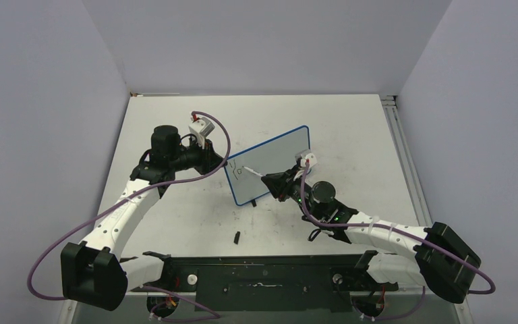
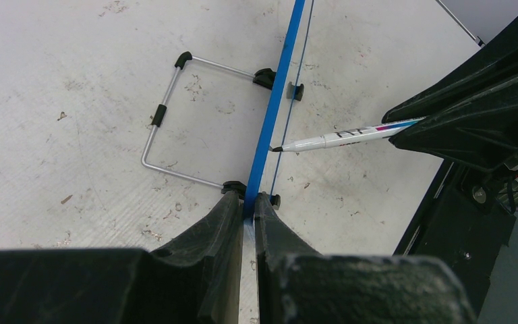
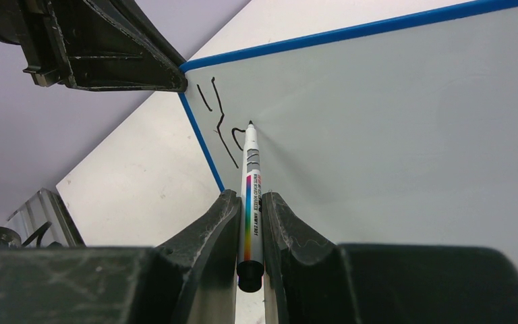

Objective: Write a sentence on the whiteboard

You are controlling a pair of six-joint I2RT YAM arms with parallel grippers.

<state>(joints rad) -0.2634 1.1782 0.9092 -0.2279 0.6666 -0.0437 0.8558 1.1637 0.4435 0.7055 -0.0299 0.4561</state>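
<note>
1. The whiteboard (image 1: 270, 165) stands tilted on the white surface (image 1: 175, 223). It leans on a wire stand (image 2: 158, 115) that reaches out behind the board.
2. The left end effector (image 2: 246, 206) is closed on the blue frame at the upper left corner of the whiteboard, with one finger on each face. In my judgement it steadies the board.
3. The right end effector (image 3: 248, 199) is in front of the whiteboard and is closed tight on a white marker (image 3: 250, 162) with a rainbow label. The black tip touches the board face near that same corner.
4. The sentence (image 3: 214, 111) is only begun. A few black strokes lie just beside the left frame of the whiteboard; they look like a "Y" and an "o". To the right of them the board face is blank.
5. I judge that the step in hand is the writing of the first word, so the task is very early.
6. The next move probably calls for light, even pressure on the tip and a stroke to the right, away from the left frame. The left end effector must hold firm so that the whiteboard does not tip back.
7. A small black piece (image 1: 237, 237) lies on the surface in front of the whiteboard, well apart from it. It may be the marker cap, but I cannot tell.
</note>
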